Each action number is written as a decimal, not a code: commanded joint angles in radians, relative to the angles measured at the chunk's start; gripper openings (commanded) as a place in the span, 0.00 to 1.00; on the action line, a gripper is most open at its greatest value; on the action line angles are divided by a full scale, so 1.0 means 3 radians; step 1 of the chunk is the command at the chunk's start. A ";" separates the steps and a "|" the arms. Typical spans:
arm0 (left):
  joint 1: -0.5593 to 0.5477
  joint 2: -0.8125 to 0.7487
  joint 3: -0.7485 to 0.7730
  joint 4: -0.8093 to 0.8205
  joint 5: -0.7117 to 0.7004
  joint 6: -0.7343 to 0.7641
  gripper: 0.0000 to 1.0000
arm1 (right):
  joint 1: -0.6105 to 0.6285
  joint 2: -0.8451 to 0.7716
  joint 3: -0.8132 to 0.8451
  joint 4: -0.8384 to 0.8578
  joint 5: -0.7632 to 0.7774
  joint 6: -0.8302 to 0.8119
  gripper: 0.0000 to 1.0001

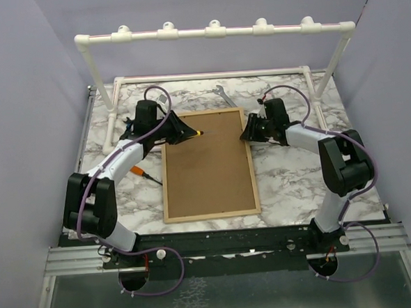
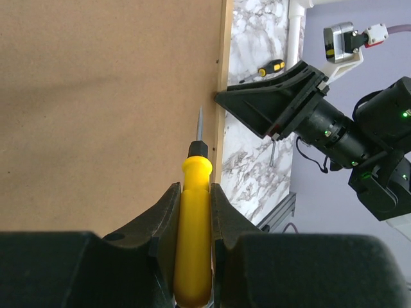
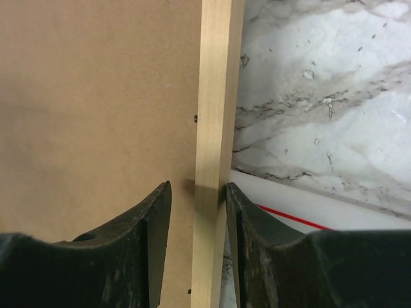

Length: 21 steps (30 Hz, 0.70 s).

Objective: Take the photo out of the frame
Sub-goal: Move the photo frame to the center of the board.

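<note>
Frame (image 1: 208, 164) (one), screwdriver (image 2: 194, 224) in left claw (image 2: 194, 191), right claw (image 3: 198, 189)

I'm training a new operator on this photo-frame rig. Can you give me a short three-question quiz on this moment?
1. True or false: the frame lies with its brown back facing up.
2. What is the left gripper holding? A) a yellow-handled screwdriver B) a pen C) a sponge
3. Fill in: the right gripper has its fingers on either side of the frame's light ____ edging.
Key: 1 true; 2 A; 3 wood.
</note>
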 commanded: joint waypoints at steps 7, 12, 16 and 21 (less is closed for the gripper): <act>0.0099 -0.0293 -0.0166 -0.0188 0.0140 0.0168 0.00 | 0.0214 -0.0107 -0.0040 -0.0365 0.0633 -0.0098 0.28; 0.0102 -0.0288 -0.0200 -0.0197 0.0187 0.0162 0.00 | 0.0300 -0.0262 -0.0145 -0.0407 0.0665 -0.0051 0.20; 0.0102 -0.0267 -0.0211 -0.0201 0.0201 0.0116 0.00 | 0.0315 -0.0419 -0.0305 -0.0354 0.0622 0.0093 0.20; 0.0072 -0.0230 -0.0214 -0.0192 0.0185 0.0083 0.00 | 0.0330 -0.0602 -0.0494 -0.0204 0.0558 0.0132 0.20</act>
